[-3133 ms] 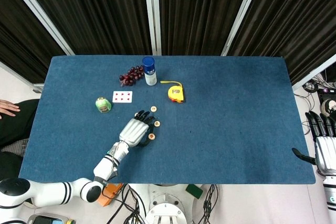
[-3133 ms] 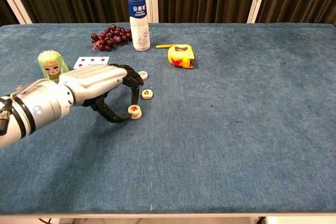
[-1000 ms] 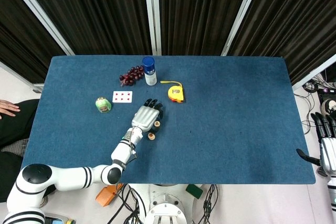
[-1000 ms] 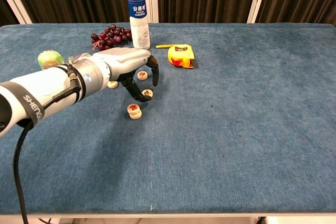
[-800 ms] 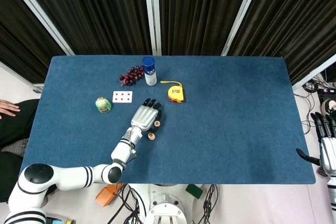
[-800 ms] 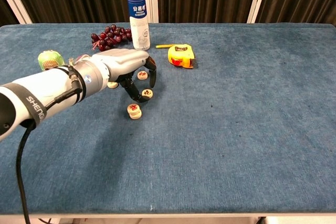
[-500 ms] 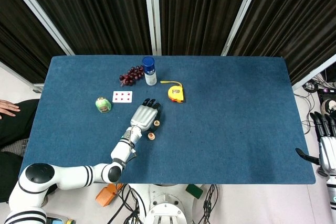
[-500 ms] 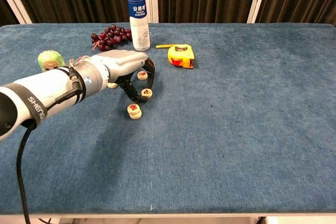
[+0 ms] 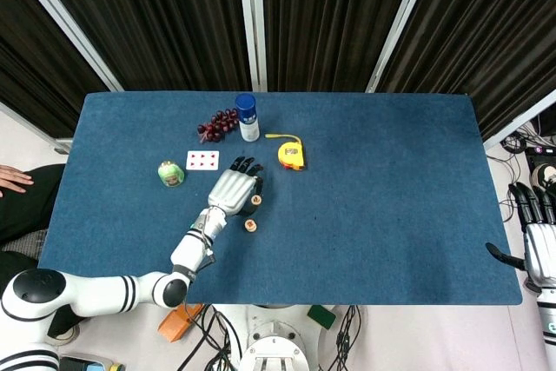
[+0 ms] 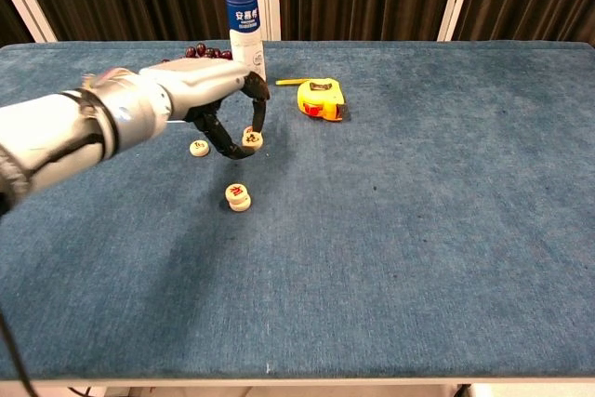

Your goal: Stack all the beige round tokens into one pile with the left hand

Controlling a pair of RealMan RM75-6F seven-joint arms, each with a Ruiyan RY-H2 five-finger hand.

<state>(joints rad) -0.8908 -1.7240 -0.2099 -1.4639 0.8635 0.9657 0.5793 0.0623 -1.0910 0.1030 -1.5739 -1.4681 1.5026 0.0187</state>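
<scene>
Fingers of the silver left hand (image 10: 218,104) now pinch a beige round token (image 10: 251,138), lifted away from the two-high token pile (image 10: 239,196). Next comes carrying it there. The right hand (image 9: 537,241) hangs spread, idle.

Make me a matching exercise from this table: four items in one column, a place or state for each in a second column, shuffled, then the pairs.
Items:
1. white bottle with a blue cap
2. yellow tape measure
3. two-high pile of beige round tokens
4. left hand

Places or states:
A. nearest the table's front edge
B. fingers curled down around a beige token
C. upright beside the dark red grapes
D. right of the bottle, tape tip out

Pairs: 1-C, 2-D, 3-A, 4-B
</scene>
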